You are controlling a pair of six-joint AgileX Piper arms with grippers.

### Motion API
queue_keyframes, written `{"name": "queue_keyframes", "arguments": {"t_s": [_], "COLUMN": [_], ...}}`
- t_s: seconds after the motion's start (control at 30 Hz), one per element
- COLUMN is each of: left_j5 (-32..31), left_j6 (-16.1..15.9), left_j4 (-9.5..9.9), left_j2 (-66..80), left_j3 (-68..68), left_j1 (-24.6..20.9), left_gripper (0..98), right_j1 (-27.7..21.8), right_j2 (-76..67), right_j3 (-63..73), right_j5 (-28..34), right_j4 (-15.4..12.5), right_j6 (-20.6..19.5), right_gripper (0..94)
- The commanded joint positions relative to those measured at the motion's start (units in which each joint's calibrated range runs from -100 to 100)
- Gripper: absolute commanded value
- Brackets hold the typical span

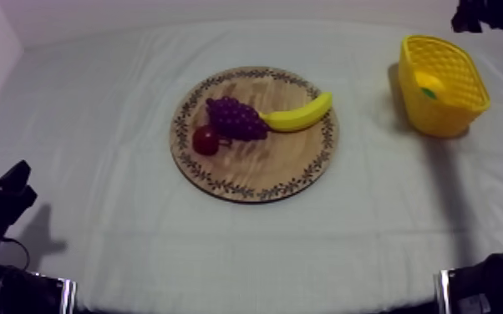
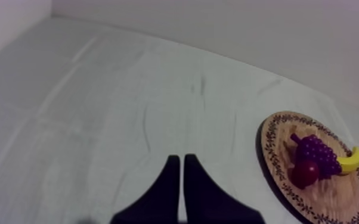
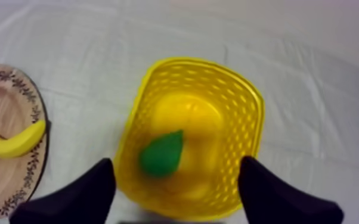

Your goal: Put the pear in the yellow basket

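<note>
One green toy pear (image 3: 161, 154) lies in the yellow latticed basket (image 3: 253, 101), so the task looks done. The right claw (image 3: 176, 162) gapes empty above it; the left claw (image 2: 182, 159) is closed, empty.

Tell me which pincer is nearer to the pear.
Right. The right pincer hangs open above the pear, which lies in the yellow basket. The left pincer sits shut over bare cloth, on the far side of the wooden board from it.
</note>
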State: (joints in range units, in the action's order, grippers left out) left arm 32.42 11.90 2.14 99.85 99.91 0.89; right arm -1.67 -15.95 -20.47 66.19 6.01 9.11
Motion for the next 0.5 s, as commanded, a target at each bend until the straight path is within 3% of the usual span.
{"name": "queue_keyframes", "arguments": {"t_s": [0.0, 0.1, 0.27, 0.47], "left_j5": [0.0, 0.0, 0.0, 0.0], "left_j6": [0.0, 0.0, 0.0, 0.0], "left_j4": [0.03, 0.03, 0.03, 0.03], "left_j2": [0.0, 0.0, 0.0, 0.0], "left_j3": [0.0, 0.0, 0.0, 0.0], "left_j1": [0.0, 0.0, 0.0, 0.0], "left_gripper": [0.1, 0.1, 0.1, 0.1], "right_j1": [0.9, 3.1, 7.8, 8.5], "right_j2": [-10.2, -17.1, -28.2, -39.7], "right_j3": [-6.6, -12.4, -23.9, -36.8], "right_j5": [-1.4, -3.2, -8.1, -15.2], "right_j4": [-0.7, -0.5, 2.9, 2.6], "right_j6": [-0.1, -1.9, -9.1, -11.2], "right_gripper": [47.2, 38.8, 30.6, 24.9]}}
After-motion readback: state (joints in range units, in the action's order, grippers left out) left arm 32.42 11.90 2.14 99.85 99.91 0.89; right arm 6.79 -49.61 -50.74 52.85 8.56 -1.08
